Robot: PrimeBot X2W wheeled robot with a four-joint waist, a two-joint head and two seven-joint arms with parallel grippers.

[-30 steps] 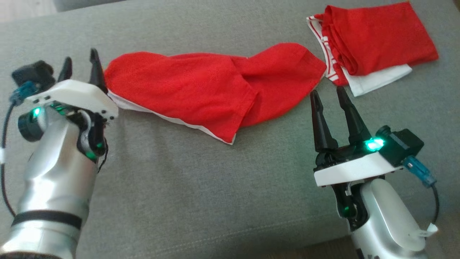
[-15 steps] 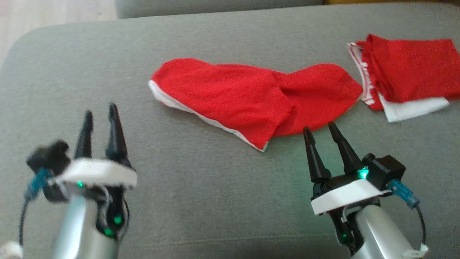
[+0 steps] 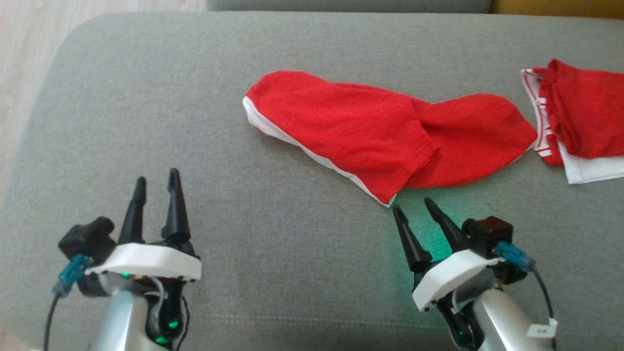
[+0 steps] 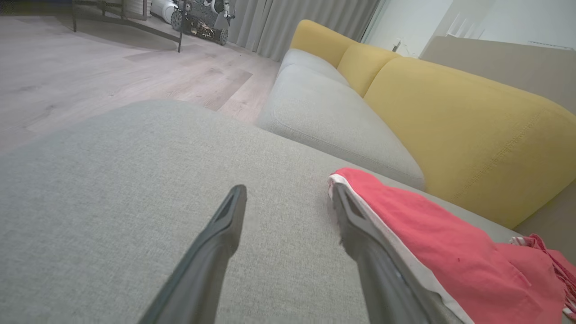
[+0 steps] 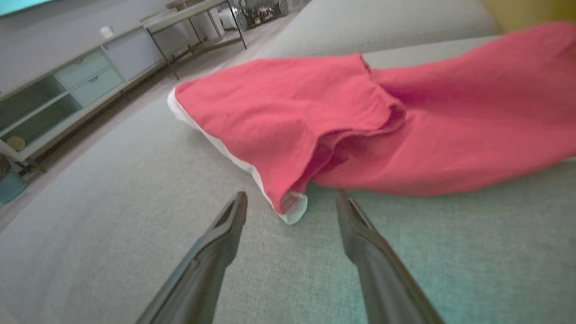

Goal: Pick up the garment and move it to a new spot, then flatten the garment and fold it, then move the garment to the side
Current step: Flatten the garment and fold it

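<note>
right gripper (image 3: pixel 412 204) hovering released, lower right, just beside garment (image 3: pixel 370 131) corner; left gripper (image 3: pixel 156 175) idling released, lower left. risk: pinching top layer only, fold dragging apart.

Cut off at the head view's right edge: folded red cloth with white striped trim (image 3: pixel 585 117). Blurred, probably at its far end: long red white-lined garment (image 5: pixel 315 112).

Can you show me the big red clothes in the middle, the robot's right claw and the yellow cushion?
red garment (image 3: pixel 360 131): head view, middle of the red cloth.
right gripper (image 3: pixel 413 204): head view, between its two fingertips.
yellow cushion (image 4: pixel 450 130): left wrist view, middle of its front face.
</note>
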